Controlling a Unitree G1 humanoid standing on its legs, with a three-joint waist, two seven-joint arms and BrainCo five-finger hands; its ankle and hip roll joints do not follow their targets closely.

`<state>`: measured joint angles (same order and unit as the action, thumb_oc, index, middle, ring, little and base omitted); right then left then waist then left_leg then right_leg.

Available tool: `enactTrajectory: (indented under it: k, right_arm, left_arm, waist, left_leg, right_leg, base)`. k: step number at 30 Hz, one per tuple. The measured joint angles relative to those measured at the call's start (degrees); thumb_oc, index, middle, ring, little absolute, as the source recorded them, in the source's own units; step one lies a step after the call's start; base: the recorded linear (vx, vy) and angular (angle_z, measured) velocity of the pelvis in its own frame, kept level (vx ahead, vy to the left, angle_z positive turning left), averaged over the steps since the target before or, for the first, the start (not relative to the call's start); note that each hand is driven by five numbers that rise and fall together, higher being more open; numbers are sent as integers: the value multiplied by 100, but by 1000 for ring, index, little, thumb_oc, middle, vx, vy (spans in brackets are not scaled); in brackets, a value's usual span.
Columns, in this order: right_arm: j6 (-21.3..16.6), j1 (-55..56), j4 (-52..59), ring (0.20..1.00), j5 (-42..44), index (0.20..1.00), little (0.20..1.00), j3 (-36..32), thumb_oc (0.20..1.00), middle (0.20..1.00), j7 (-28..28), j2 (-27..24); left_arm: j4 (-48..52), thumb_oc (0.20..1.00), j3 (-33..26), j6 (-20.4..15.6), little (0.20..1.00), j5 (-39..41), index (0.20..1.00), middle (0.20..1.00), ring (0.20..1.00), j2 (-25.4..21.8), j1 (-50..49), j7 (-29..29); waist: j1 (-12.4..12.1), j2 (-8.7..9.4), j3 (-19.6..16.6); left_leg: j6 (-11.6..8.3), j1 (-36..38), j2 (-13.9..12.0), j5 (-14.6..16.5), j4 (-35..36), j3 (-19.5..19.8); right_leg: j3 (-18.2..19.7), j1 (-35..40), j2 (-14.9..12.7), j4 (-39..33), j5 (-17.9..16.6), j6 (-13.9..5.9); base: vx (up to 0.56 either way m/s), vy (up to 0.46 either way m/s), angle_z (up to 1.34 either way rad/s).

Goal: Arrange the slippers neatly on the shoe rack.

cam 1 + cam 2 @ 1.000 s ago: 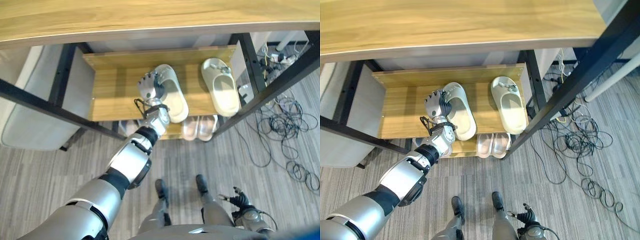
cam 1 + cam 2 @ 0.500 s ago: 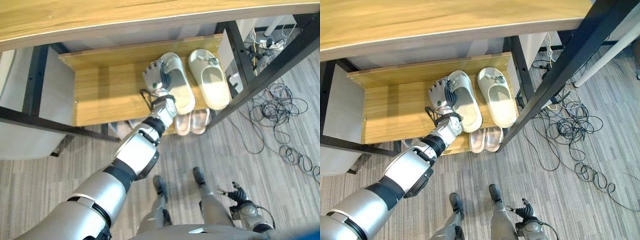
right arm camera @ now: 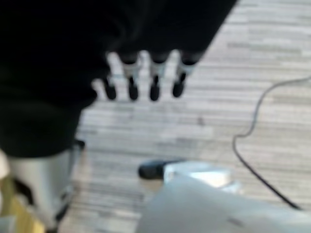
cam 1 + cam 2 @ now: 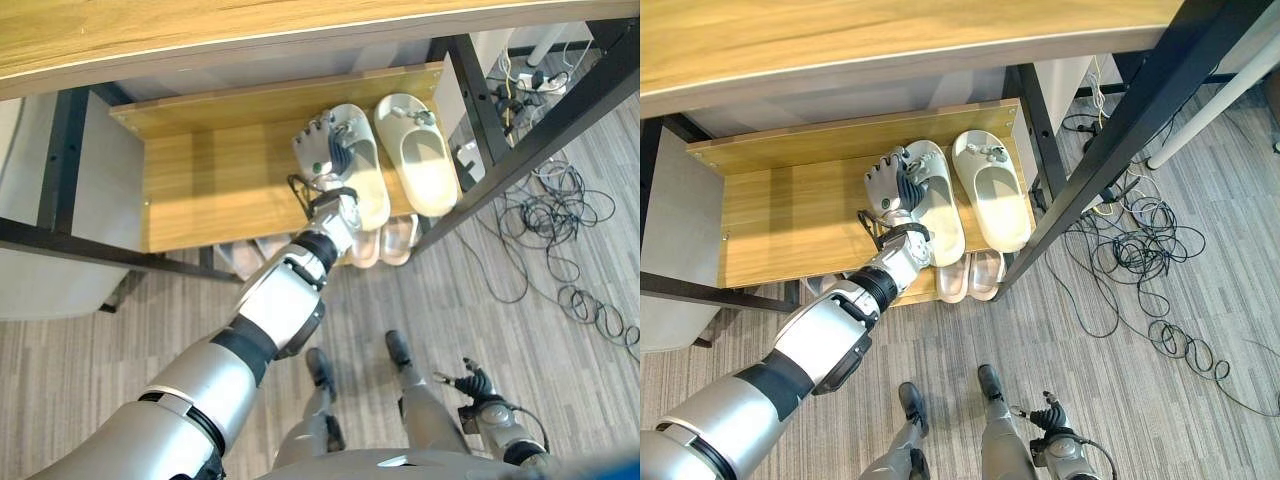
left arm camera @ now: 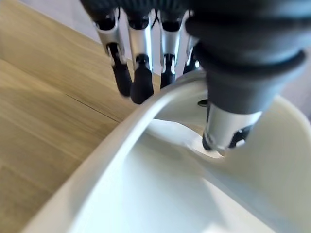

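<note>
Two cream slippers lie side by side on the right part of the wooden shelf (image 4: 220, 180) of the shoe rack, toes toward the back. My left hand (image 4: 320, 158) is opening on the left slipper (image 4: 365, 185). Its fingers (image 5: 141, 80) lie outside the slipper's (image 5: 146, 194) side rim and the thumb (image 5: 228, 128) is inside it. The right slipper (image 4: 422, 160) lies free close beside it, near the rack's right end. My right hand (image 4: 478, 386) hangs low over the floor, fingers (image 3: 131, 80) straight and holding nothing.
A pale pink pair of slippers (image 4: 388, 240) sits on the lower shelf under the cream pair. A wide wooden top board (image 4: 200, 30) overhangs the shelf. A black frame bar (image 4: 520, 150) slants past the right end. Tangled cables (image 4: 560, 240) lie on the floor to the right.
The camera view has shifted. My left hand has slid the left slipper to the right, so the gap to the other slipper has nearly closed. The right hand stays low.
</note>
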<state>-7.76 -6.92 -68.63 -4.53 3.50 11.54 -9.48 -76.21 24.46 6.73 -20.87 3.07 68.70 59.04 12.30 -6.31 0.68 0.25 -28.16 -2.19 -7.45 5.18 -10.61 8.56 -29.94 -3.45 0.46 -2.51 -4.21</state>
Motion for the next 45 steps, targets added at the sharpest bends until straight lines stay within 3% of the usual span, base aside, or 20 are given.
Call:
enactTrajectory:
  k: [9, 14, 18, 25, 30, 38, 45]
  right_arm:
    - [-9, 0, -100, 1000, 0, 1000, 1000, 2, 1000, 1000, 3, 11]
    - [-4, -12, -86, 1000, 56, 1000, 1000, 28, 1000, 1000, 23, 69]
    - [9, -9, -106, 1000, 99, 1000, 1000, 17, 1000, 1000, 89, 57]
    - [51, -21, -179, 1000, 222, 1000, 1000, -80, 1000, 1000, 223, 42]
    - [63, -42, -259, 1000, 233, 1000, 1000, -129, 1000, 1000, 267, 43]
    - [202, -143, -299, 1000, 273, 1000, 1000, -129, 1000, 1000, 351, 62]
    - [288, -209, -320, 1000, 275, 1000, 1000, -128, 1000, 1000, 424, 125]
  left_arm:
    - [3, 1000, -476, -87, 1000, 322, 1000, 1000, 1000, 111, -4, -283]
    - [87, 1000, -683, -69, 1000, 625, 1000, 1000, 1000, 324, -4, -989]
    - [454, 1000, -768, 46, 1000, 847, 1000, 1000, 1000, 348, -182, -1544]
    - [1251, 1000, -989, 49, 1000, 1045, 1000, 1000, 1000, 311, -819, -2026]
    - [1555, 1000, -1336, 67, 1000, 1360, 1000, 1000, 1000, 289, -983, -2127]
    - [1610, 1000, -1810, 435, 1000, 2025, 1000, 1000, 1000, 220, -1037, -2289]
    - [1614, 1000, -1831, 515, 1000, 2263, 1000, 1000, 1000, 252, -1038, -2372]
  waist:
    - [9, -16, -144]
    - [-7, -46, -219]
    - [-78, -141, -287]
    - [-150, -347, -431]
    - [-264, -358, -431]
    - [-282, -376, -417]
    - [-286, -397, -397]
  left_leg:
    - [12, 6, 2, -14, 0, 10]
    - [25, 78, 6, -59, -1, 80]
    - [3, 125, 6, -129, 1, 225]
    - [-43, 131, 11, -137, 2, 320]
    - [-29, 137, 0, -174, 1, 356]
    - [-31, 134, -1, -187, 0, 384]
    - [-34, 132, -8, -185, 1, 385]
  right_leg:
    - [-6, -17, 3, 57, 2, -2]
    - [-76, 67, -3, 110, 12, -3]
    - [-187, 96, 1, 281, 84, 11]
    - [-276, 90, -1, 396, 123, 15]
    - [-311, 88, 9, 430, 140, 29]
    - [-333, 86, 9, 451, 182, 32]
    - [-333, 81, 17, 455, 193, 37]
  base:
    - [0, 0, 0]
    - [20, -1, 6]
    - [14, 2, 15]
    - [-9, 8, 5]
    - [-3, -1, 2]
    - [0, 2, 1]
    - [0, 0, 0]
